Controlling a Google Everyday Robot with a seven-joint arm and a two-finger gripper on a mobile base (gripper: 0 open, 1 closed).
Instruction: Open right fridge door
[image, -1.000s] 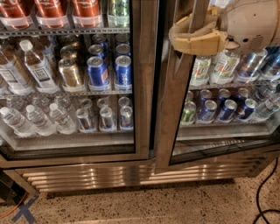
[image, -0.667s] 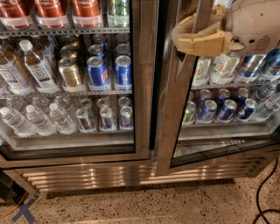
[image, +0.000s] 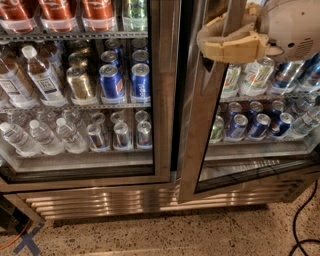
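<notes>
The right fridge door (image: 199, 150) is a glass panel in a brushed-steel frame. It stands ajar, its left edge swung out toward me and its bottom corner over the lower grille. My gripper (image: 202, 42), tan with a white wrist, is at the upper right. It is closed around the door's vertical handle near the top, in front of the frame. Cans and bottles on the right shelves show through the glass. The left door (image: 162, 125) is shut, with water bottles and gold cans behind it.
A steel vent grille (image: 100, 202) runs along the fridge base. The floor is speckled, with a black cable (image: 300, 220) at the right and a blue tape cross (image: 27, 242) at the bottom left. A dark object sits at the far left floor edge.
The gripper has shifted slightly right and up while holding the door handle, and the right door has swung out a little further.
</notes>
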